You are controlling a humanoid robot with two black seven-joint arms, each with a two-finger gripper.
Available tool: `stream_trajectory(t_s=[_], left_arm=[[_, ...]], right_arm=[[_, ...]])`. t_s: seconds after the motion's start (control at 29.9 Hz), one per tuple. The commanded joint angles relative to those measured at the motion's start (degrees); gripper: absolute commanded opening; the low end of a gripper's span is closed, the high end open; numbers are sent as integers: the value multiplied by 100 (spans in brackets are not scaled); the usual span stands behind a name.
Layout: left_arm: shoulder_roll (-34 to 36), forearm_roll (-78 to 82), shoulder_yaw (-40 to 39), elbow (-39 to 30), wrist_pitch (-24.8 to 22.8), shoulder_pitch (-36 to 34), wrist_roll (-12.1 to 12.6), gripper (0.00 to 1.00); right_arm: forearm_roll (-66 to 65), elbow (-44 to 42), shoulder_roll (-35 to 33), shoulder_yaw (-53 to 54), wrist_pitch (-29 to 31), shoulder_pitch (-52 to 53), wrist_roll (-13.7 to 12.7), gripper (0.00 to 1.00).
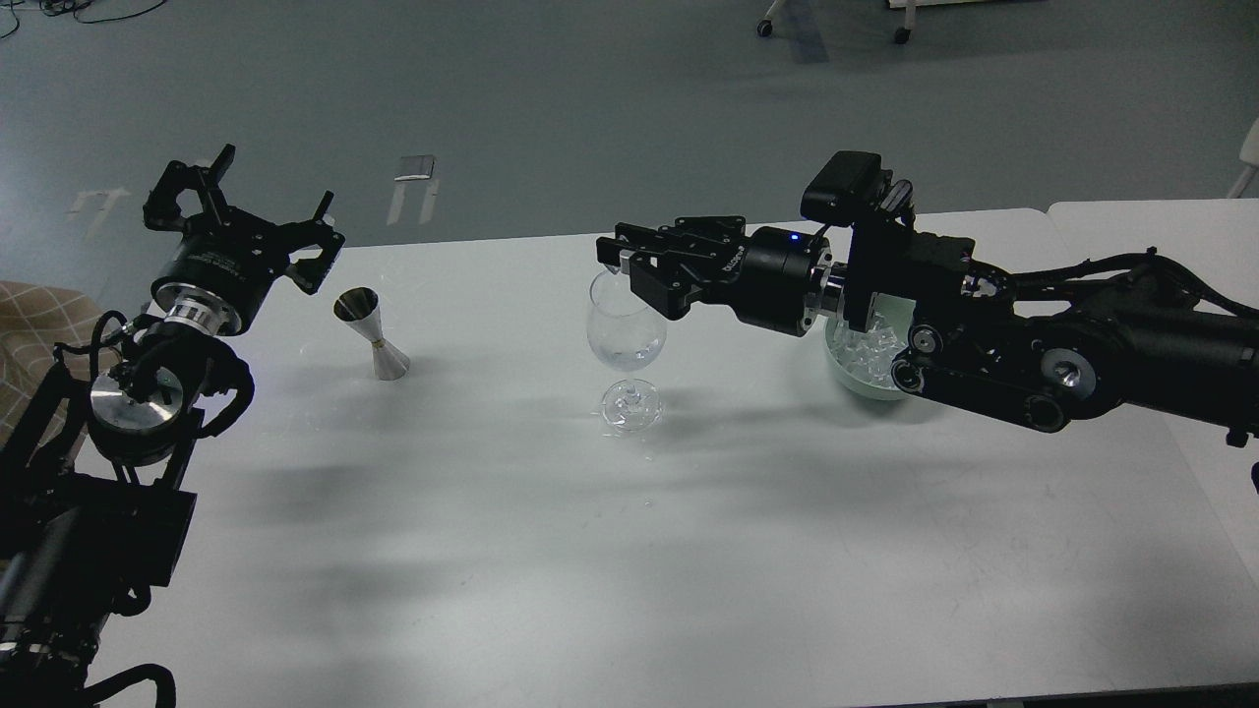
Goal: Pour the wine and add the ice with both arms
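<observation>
1. seen from the robot's head, a white table (610, 590) ran across the view, with grey floor beyond it.
2. a clear stemmed wine glass (627, 339) stood upright near the middle of the table. a small amount of clear wine sat low in its bowl.
3. the right gripper (618, 261) hung just over the far rim of the glass, its arm reaching in from the right. its fingers were drawn close together, and a small pale, glassy bit showed at the tips, most likely a piece of ice; i could not be sure of it.
4. a pale green bowl (858, 383) sat to the right of the glass, largely hidden behind the right arm (1072, 344). the ice (866, 352) lay heaped inside it as many clear cubes.
5. a small metal jigger (373, 334) stood left of the glass, well apart from it, leaning a little.
6. the left gripper (246, 202) was raised off the table at the far left, just beside the jigger but not touching it. its fingers stood spread apart with nothing between them.
7. the left arm (138, 393) ran down toward the lower left corner, with a silver joint cap and looped cables showing.
</observation>
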Motion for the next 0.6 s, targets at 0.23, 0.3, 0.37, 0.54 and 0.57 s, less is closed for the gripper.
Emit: stream_trajectory(t_s=[0.23,0.3,0.37,0.54,0.57], left_arm=[[5,0,0,0,-1,-4,0,96],[5,0,0,0,-1,-4,0,96],[5,0,0,0,-1,-4,0,96],[5,0,0,0,-1,-4,0,96],[14,0,0,0,-1,-13,0,95]], right_arm=[[8,-30,-8,-10,0,14,-5,29],[8,-30,-17,-2,0,14,-5,32],[8,-30,-25,-2,-9,14,-5,32],[8,-21,-34,-2,-9,14,-5,33],[17,-21,-43,-2,-9,14,-5,33]])
